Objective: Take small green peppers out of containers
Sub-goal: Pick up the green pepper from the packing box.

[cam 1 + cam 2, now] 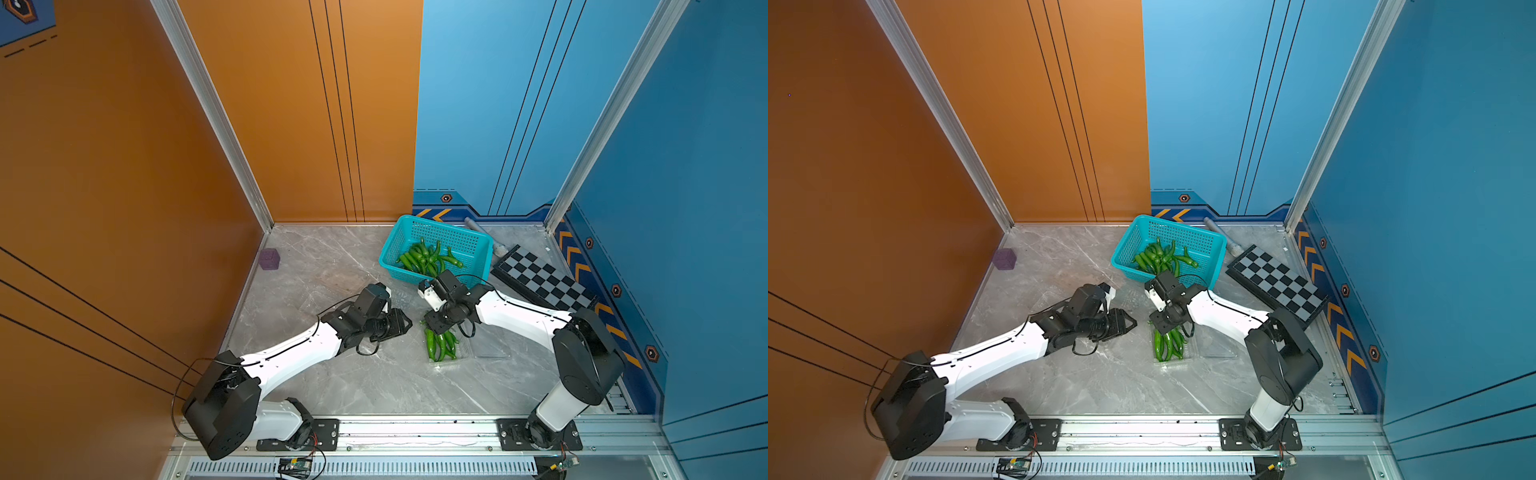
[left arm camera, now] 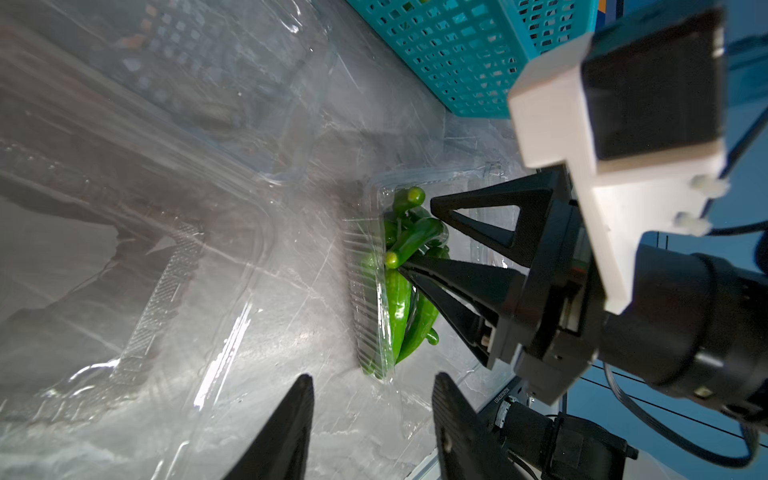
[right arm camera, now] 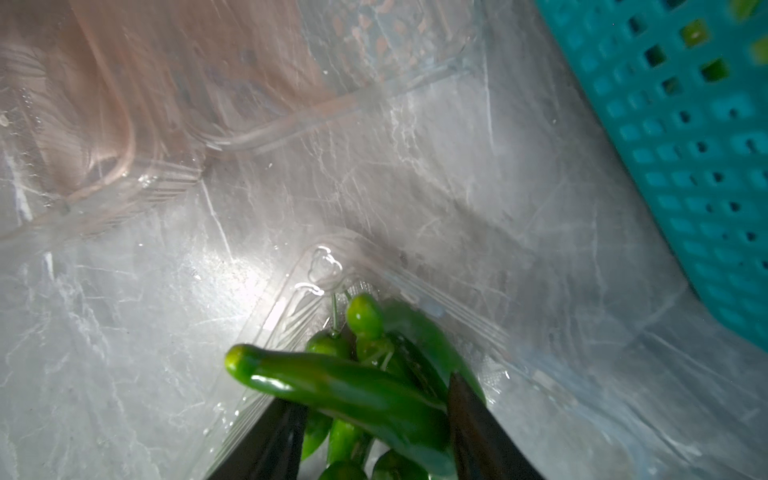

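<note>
**A:** Starting with the small green peppers point(image 1: 439, 347): where?

**B:** Heaped lengthwise in an open clear container point(image 2: 365, 299), at about 4 o'clock from the middle of the worktop point(image 1: 332, 382). More of the same in the teal basket point(image 1: 453, 239), at 12 o'clock from that container.

**A:** And around the heap?

**B:** Straddled by the right tool point(image 3: 372, 392), jaws partway apart around one pepper, aslant and touching both fingers point(image 3: 478, 428). Clamped or only bracketed: cannot tell.

**A:** Pose of that arm?

**B:** Shoulder raised at 4 o'clock, forearm stretched toward 9 o'clock, wrist folded down, dipping into the container's 12 o'clock end.

**A:** Other side?

**B:** At 9 o'clock from the container, just beside it, the left tool point(image 2: 372, 376), jaws apart on nothing, held low and aimed toward 3 o'clock. Elbow swung out at 7 o'clock, forearm reaching toward 2 o'clock. More clear containers point(image 2: 174, 95) around 10 o'clock from the heap.
</note>
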Controlling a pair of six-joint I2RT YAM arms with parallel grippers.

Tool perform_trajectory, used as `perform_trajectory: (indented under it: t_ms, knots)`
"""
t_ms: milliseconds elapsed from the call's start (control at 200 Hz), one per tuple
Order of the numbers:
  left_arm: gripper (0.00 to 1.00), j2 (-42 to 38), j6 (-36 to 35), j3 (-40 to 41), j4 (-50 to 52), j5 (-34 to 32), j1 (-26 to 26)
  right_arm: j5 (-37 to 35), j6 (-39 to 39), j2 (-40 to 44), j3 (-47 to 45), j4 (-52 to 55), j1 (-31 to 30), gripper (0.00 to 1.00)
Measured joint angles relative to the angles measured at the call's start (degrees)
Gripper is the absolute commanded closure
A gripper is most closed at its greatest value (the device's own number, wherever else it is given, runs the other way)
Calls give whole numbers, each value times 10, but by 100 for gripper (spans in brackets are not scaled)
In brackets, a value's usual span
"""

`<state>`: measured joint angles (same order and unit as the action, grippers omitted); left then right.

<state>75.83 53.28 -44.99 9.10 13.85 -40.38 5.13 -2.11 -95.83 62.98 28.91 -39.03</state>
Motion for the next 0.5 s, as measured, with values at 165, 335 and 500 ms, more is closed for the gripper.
perform_trajectory:
  t_ms: [165, 335, 500]
  knots:
    - [51, 0, 0, 0, 0, 0, 3, -10, 7, -4, 4, -3, 0, 60]
    - [51, 0, -2, 0, 0, 0, 5, -14, 12, -5, 4, -6, 0, 75]
    - [51, 0, -2, 0, 0, 0, 9, -19, 12, -2, 4, -6, 0, 77]
